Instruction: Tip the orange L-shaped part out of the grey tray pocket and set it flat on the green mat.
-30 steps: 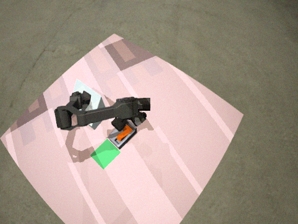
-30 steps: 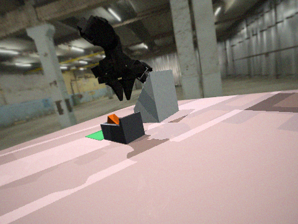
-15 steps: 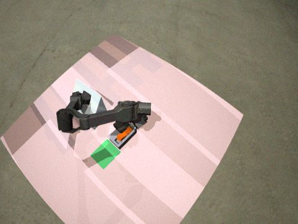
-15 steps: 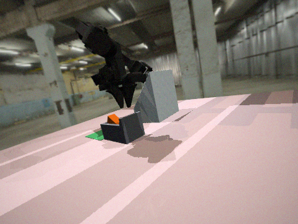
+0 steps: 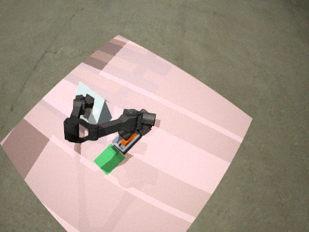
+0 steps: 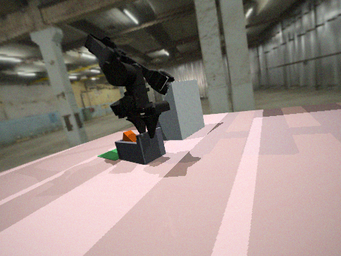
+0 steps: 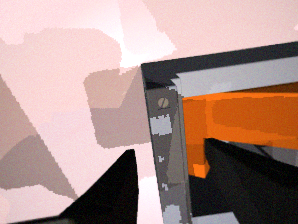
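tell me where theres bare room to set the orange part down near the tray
The green mat, bordering the grey tray's free end, lies bare. Pink table beyond the tray's far side is open too. It is crowded over the tray: the hand straddles its wall, orange part tipped up inside.

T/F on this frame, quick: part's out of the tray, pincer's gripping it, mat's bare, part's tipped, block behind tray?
1. The orange part lies on the green mat. False: it is in the grey tray.
2. One end of the part sticks up above the tray rim. True.
3. The pincer is clamped on the part. False: its fingers are apart, holding nothing.
4. Nothing lies on the green mat. True.
5. A pale grey block stands behind the tray. True.
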You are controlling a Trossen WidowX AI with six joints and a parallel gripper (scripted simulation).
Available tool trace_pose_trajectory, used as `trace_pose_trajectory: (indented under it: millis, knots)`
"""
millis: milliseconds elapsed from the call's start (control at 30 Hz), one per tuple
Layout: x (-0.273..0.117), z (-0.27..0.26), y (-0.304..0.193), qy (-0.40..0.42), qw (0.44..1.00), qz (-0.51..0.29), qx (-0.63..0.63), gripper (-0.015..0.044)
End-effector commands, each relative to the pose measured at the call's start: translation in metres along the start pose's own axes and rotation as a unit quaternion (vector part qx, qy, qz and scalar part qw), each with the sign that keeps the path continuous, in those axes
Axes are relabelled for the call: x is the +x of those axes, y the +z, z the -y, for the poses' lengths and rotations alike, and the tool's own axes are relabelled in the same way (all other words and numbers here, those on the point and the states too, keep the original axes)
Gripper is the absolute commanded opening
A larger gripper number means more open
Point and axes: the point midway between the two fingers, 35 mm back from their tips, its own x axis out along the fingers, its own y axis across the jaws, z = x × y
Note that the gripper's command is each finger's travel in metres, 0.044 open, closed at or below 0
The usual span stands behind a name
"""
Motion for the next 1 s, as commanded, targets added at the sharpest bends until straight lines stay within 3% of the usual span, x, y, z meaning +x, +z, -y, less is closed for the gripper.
trace_pose_trajectory:
  millis: [0, 967]
  knots:
    - [0.008, 0.001, -0.002, -0.004, 1.0, -0.001, -0.004, 0.018]
    - [0.035, 0.002, -0.002, -0.005, 1.0, -0.001, -0.004, 0.018]
